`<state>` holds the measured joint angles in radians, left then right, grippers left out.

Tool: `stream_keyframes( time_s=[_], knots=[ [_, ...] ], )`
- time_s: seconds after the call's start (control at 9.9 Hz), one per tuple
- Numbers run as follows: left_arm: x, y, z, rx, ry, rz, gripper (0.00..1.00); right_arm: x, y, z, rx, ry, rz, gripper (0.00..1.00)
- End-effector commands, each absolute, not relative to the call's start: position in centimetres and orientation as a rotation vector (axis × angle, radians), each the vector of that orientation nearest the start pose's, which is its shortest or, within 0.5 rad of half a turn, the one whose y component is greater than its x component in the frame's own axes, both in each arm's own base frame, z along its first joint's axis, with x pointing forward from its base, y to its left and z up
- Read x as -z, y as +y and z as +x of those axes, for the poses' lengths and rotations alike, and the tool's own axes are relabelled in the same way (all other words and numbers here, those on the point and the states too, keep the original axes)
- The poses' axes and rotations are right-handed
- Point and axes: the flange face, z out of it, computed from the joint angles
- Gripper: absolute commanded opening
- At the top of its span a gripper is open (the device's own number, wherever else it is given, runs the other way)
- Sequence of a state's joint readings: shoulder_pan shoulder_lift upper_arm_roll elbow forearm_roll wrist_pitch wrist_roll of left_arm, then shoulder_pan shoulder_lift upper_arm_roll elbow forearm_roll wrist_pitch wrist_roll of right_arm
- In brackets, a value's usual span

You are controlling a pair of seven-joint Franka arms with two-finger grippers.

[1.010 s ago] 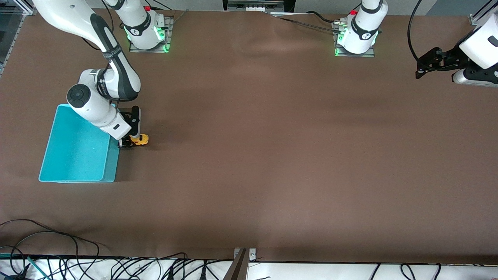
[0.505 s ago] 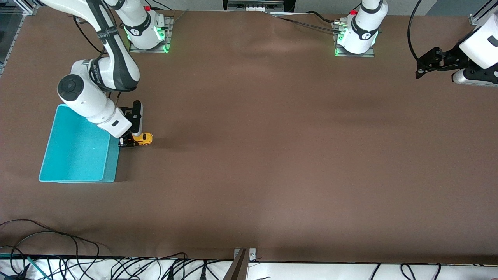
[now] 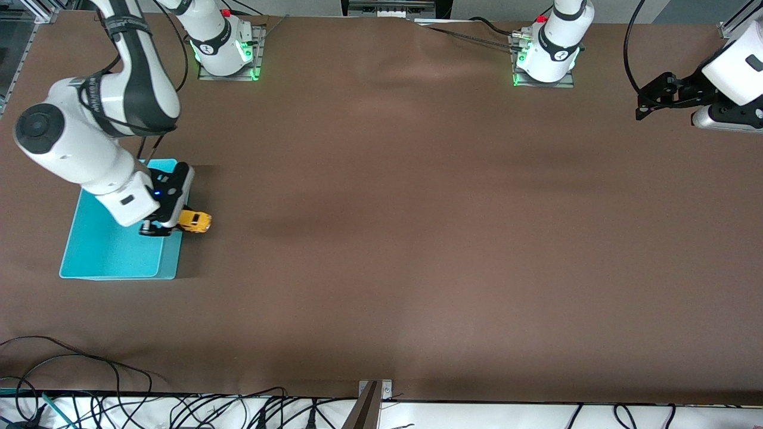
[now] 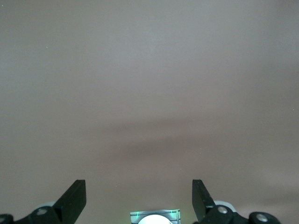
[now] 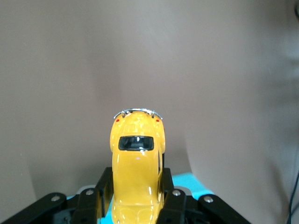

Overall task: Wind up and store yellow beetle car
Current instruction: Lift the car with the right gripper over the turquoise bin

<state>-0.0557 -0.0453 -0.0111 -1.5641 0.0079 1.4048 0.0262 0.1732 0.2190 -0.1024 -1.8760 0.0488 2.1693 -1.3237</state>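
Over the turquoise bin's (image 3: 113,250) edge toward the table's middle: right gripper (image 3: 173,223) clamped on the yellow beetle car (image 3: 195,221), now lifted off the table and carried toward the bin; likely winding done, storing next. Car gripped at one end, the rest jutting out past the fingertips (image 5: 105,184). Left gripper (image 3: 647,104) spread empty, waiting above the table's left-arm end.

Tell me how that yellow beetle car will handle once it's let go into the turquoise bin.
The yellow beetle car looks hard and glossy, so probably rigid but slippery where the right tool pinches it. Being wheeled, it may roll inside the turquoise bin. It looks small, so likely light.
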Motion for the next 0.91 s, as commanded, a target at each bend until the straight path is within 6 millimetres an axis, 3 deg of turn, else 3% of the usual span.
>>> stream_keyframes(
  time_s=[0.0,0.2,0.51,0.81],
  knots=[
    [-64.6,-3.5,52.3,-0.183,0.131,-3.107,1.00,-39.2,-3.0,61.3,0.013,-1.843,-2.570,0.00],
    [-64.7,-3.5,52.3,-0.180,0.131,-3.107,1.00,-35.9,-7.5,59.0,-0.132,-1.697,-2.601,0.00],
    [-64.6,-3.5,52.3,-0.183,0.131,-3.107,1.00,-30.0,-13.3,54.9,-0.133,-1.568,-2.722,0.00],
    [-64.6,-3.5,52.3,-0.183,0.131,-3.107,1.00,-25.4,-16.7,53.2,-0.151,-1.475,-2.804,0.00]
  ],
)
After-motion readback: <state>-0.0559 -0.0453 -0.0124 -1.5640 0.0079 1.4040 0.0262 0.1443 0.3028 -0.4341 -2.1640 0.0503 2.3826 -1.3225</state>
